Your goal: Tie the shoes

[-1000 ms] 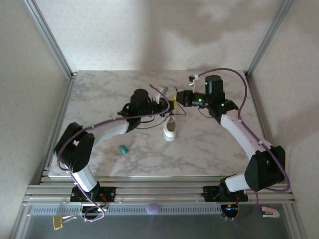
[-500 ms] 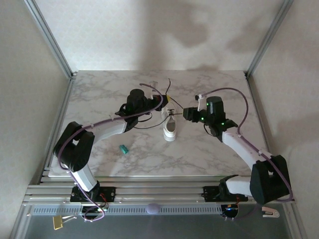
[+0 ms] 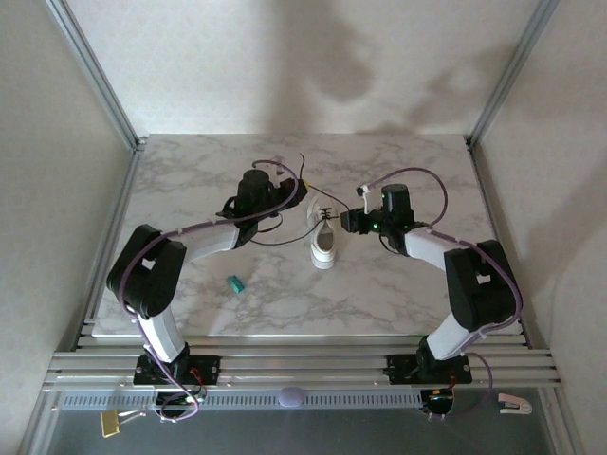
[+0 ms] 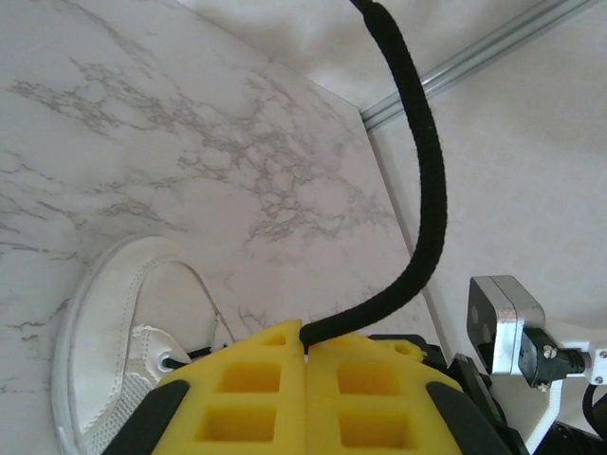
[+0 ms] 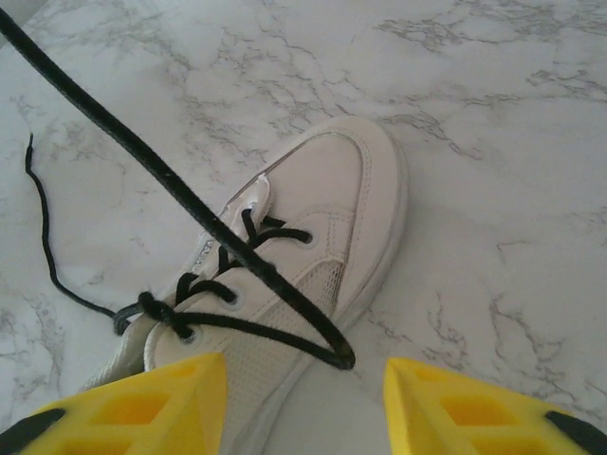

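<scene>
The small white sneaker [image 3: 324, 245] lies mid-table, its toe away from the arms. In the right wrist view the sneaker [image 5: 327, 204] has black laces crossed through its eyelets. My left gripper [image 3: 303, 200] hovers just beyond its toe end, shut on a black lace [image 4: 424, 180] that curves up from the closed yellow fingers [image 4: 237, 389]. My right gripper [image 5: 303, 384] is open just above the shoe's side. A bend of lace [image 5: 285, 284] lies between its yellow fingertips [image 5: 142, 408], touching neither. The other lace end [image 5: 43, 246] trails loose on the marble.
A tiny teal object [image 3: 234, 282] lies on the marble table [image 3: 398, 284] to the left of the shoe's heel. Aluminium frame posts [image 3: 95, 76] and white walls enclose the table on three sides. The two grippers sit close together over the shoe.
My right arm has come down at the shoe's right side. My left gripper has shifted slightly back-left, still holding the lace.
</scene>
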Tool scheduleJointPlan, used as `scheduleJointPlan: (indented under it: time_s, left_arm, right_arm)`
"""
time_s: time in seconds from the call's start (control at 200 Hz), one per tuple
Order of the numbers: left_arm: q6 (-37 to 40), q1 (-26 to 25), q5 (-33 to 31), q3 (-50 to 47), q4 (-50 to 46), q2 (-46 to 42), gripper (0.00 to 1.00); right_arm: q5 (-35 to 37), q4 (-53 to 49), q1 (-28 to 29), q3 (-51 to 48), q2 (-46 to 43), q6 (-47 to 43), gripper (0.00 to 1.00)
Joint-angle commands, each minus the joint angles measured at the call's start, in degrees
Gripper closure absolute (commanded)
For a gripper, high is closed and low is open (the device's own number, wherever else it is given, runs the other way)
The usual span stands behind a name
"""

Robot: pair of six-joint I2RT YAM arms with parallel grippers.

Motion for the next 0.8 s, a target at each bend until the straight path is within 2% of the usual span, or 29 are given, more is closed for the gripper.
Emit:
scheduleJointPlan:
  time_s: [0.0, 0.245, 0.415, 0.796]
  left_arm:
    - [-1.28, 0.86, -1.11, -0.27, -0.68, 0.66, 1.00]
    - [-1.76, 2.40, -4.70, 0.13, -5.99, 0.75, 1.00]
    - [-2.06, 2.89, -4.38, -0.28, -6.20, 0.52, 1.00]
    - [-2.49, 3.42, -5.12, -0.86, -8.18, 0.38, 1.00]
  right_arm:
    - [-1.67, 5.66, -0.80, 1.68, 1.60, 0.23, 0.55]
    - [-6.13, 10.84, -1.41, 1.90, 4.52, 4.87, 0.55]
    - [-10.38, 13.07, -1.43, 2.74, 5.94, 7.79, 0.54]
    - [-11.69, 12.93, -1.43, 3.47, 9.07, 10.00, 0.56]
